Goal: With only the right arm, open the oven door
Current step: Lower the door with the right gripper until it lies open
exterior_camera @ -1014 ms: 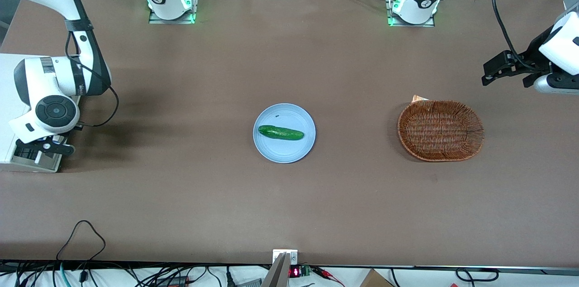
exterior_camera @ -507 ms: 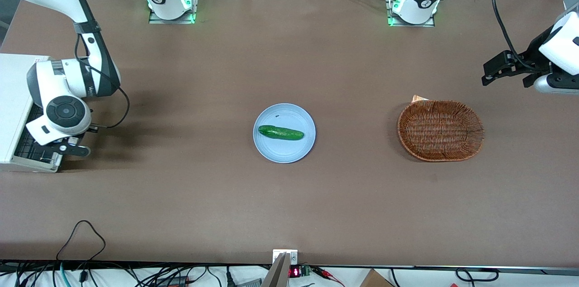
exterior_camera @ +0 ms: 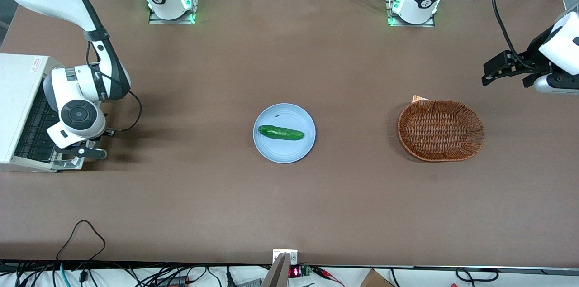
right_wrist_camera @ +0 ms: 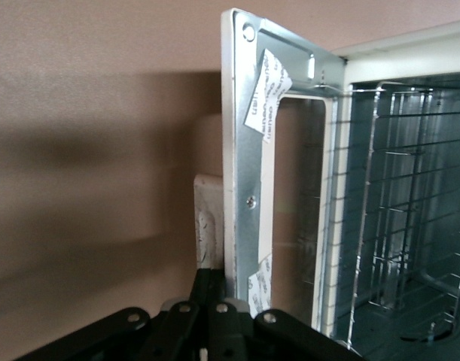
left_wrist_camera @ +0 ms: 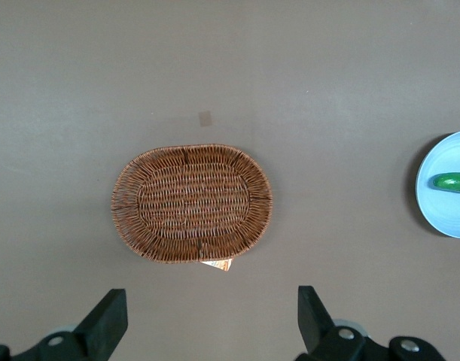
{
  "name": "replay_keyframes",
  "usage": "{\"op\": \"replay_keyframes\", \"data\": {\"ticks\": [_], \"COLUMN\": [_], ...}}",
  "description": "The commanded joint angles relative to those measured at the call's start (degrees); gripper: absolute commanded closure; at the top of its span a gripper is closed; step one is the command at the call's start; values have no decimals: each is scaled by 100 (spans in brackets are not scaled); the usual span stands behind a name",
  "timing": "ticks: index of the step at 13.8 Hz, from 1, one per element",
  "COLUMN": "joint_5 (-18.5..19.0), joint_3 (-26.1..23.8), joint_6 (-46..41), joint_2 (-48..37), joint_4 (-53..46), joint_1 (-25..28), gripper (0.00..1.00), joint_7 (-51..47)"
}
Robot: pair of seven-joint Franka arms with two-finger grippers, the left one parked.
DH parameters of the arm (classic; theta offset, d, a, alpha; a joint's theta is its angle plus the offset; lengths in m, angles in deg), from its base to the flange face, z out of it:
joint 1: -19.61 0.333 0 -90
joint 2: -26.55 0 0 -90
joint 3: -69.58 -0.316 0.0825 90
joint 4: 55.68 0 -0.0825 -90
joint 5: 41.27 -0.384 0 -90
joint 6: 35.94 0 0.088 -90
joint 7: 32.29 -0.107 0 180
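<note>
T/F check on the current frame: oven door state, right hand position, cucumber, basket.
1. The off-white toaster oven has its silver-grey metal door shut. False: the door is swung partly open, showing the wire rack.
2. The right arm's black hand is at the door's edge. True.
3. The green cucumber lies in the brown wicker basket. False: it lies on the light blue round plate.
4. The basket lies toward the parked arm's end. True.

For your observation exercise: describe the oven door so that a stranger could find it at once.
Start at the off-white oven at the working arm's end of the table. The oven door hangs part open at its front, where the right arm's hand is. It alone is a silver-grey frame with a window.
</note>
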Motion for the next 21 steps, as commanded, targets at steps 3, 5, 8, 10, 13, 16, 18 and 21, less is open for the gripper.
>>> {"op": "replay_keyframes", "data": {"ticks": [3, 5, 8, 10, 13, 16, 18, 21], "joint_5": [188, 188, 179, 188, 188, 179, 179, -92], "joint_3": [179, 179, 179, 179, 179, 170, 153, 12], "joint_6": [291, 352, 492, 616, 800, 994, 1012, 1012], "joint_2": [145, 180, 259, 303, 373, 409, 418, 426], "joint_4": [164, 208, 234, 287, 340, 419, 419, 437], "joint_1": [-162, -171, -189, -206, -241, -241, -241, -241], "gripper": [100, 100, 100, 100, 100, 100, 100, 100], "joint_7": [-14, -23, -23, -31, -40, -58, -75, -84]}}
